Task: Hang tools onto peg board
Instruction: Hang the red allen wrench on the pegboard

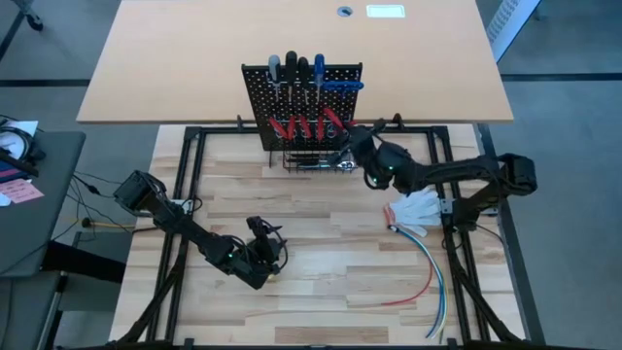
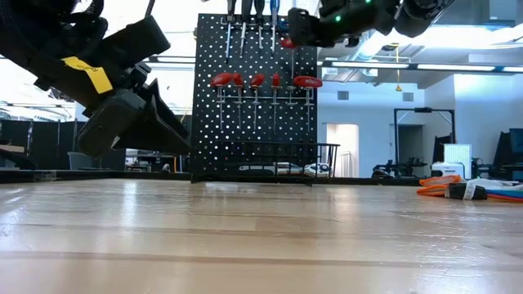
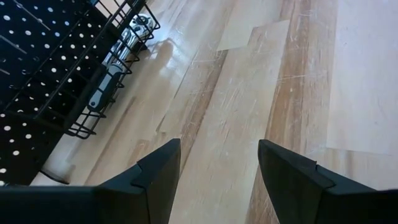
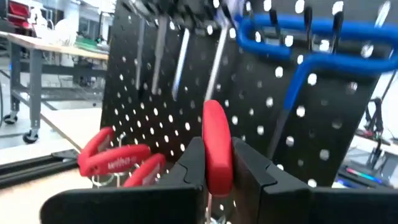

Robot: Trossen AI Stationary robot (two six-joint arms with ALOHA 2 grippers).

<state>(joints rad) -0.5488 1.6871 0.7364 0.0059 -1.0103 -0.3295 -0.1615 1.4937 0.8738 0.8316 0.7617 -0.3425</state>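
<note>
The black peg board (image 1: 301, 102) stands upright at the table's far middle. Screwdrivers hang along its top (image 2: 249, 16), and a row of red-handled tools (image 2: 261, 80) hangs below them. A blue T-handle hex key (image 4: 298, 87) hangs from the board. A silver ratchet wrench (image 3: 118, 59) lies in the wire basket (image 2: 282, 155) at its base. My right gripper (image 1: 352, 146) is shut on a red-handled tool (image 4: 216, 149), close in front of the board's right part. My left gripper (image 3: 217, 171) is open and empty over the table's near middle (image 1: 264, 243). My right gripper pinches the tool's red handle (image 4: 217, 168) between its two fingers. The handle's rounded end (image 4: 212, 112) sticks up above the fingers. The fingers come at the board about level, from the table's right and near side. The tool is clear of the table; its shaft shows below the handle.
A white cloth (image 1: 413, 207) and red, blue and white cables (image 1: 428, 272) lie at the table's right; the cables also show in the low view (image 2: 466, 189). A second, tan tabletop (image 1: 292, 49) lies behind the board.
</note>
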